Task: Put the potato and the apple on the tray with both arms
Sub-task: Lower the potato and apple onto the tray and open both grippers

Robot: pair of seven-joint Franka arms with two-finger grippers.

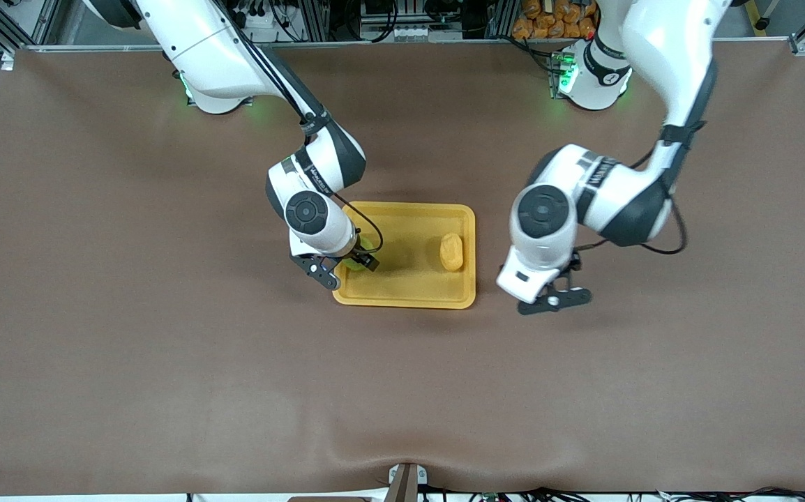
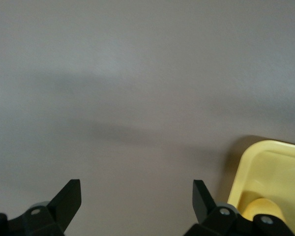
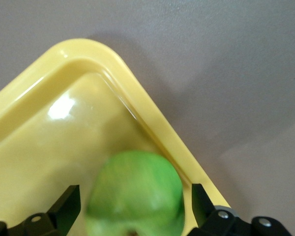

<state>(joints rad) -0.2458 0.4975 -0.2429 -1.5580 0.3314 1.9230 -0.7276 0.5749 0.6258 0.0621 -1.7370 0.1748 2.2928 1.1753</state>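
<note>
The yellow-orange tray [image 1: 409,287] lies mid-table. The potato [image 1: 451,252] lies in it near the rim toward the left arm's end. The green apple [image 1: 355,262] is in the tray's corner toward the right arm's end, mostly hidden under my right gripper [image 1: 348,270]. In the right wrist view the apple [image 3: 135,196] sits between the fingers of the right gripper [image 3: 135,191], which is open with a gap on each side, over the tray [image 3: 49,137]. My left gripper [image 1: 554,301] is open and empty over bare table beside the tray. Its wrist view shows the gripper [image 2: 136,194], the tray corner [image 2: 275,167] and the potato [image 2: 264,205].
The brown table cover [image 1: 165,362] spreads wide round the tray. A crate of orange items [image 1: 556,17] stands off the table by the left arm's base.
</note>
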